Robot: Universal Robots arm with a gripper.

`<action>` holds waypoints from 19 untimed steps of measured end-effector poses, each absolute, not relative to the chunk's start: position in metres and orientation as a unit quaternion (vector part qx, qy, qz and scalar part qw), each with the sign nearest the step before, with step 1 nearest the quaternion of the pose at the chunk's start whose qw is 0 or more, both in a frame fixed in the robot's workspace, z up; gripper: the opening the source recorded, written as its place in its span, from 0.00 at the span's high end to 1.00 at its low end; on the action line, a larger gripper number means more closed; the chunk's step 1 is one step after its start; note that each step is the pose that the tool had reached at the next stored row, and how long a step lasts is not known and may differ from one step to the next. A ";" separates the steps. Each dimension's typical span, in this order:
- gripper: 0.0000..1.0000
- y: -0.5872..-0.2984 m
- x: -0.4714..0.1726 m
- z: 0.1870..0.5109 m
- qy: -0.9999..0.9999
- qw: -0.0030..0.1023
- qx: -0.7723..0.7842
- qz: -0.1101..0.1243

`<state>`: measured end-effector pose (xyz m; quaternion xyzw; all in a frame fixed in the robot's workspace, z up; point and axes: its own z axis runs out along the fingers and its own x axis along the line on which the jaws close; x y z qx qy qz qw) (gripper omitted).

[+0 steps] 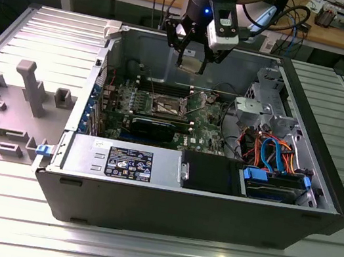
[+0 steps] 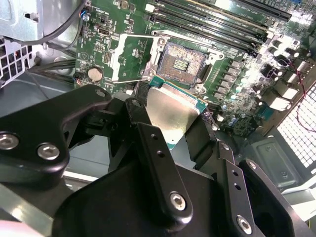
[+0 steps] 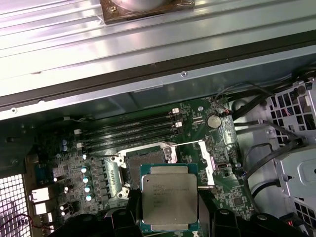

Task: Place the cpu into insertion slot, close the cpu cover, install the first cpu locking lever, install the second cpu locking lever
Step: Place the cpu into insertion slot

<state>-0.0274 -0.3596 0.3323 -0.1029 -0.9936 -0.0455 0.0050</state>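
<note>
CPU [image 3: 169, 197] hangs pinched by two opposite edges between the black fingers [image 2: 137, 112] of the gripper [image 1: 192, 59], its silver-grey top showing in the first wrist view. The jaws are closed only as far as the chip's width. In the exterior view a grey fixture plate [image 1: 10, 100] lies at 9 o'clock of the open computer case [image 1: 179, 203]. Over the case the gripper holds the chip well above the green motherboard [image 1: 210, 118]. The insertion slot [image 1: 166, 106] lies bare at roughly 6 o'clock from the gripper, well apart from the chip. The cpu cover [image 1: 198, 100] stands tilted open at the slot's 3 o'clock side. Blue and orange cables [image 1: 274, 153] lie further toward 3 o'clock.
</note>
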 end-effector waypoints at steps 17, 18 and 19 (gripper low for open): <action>0.45 -0.360 -0.027 0.332 -0.992 0.004 -0.121 -0.046; 0.45 -0.360 -0.027 0.332 -0.992 0.004 -0.121 -0.046; 0.45 -0.360 -0.027 0.332 -0.991 0.004 -0.122 -0.046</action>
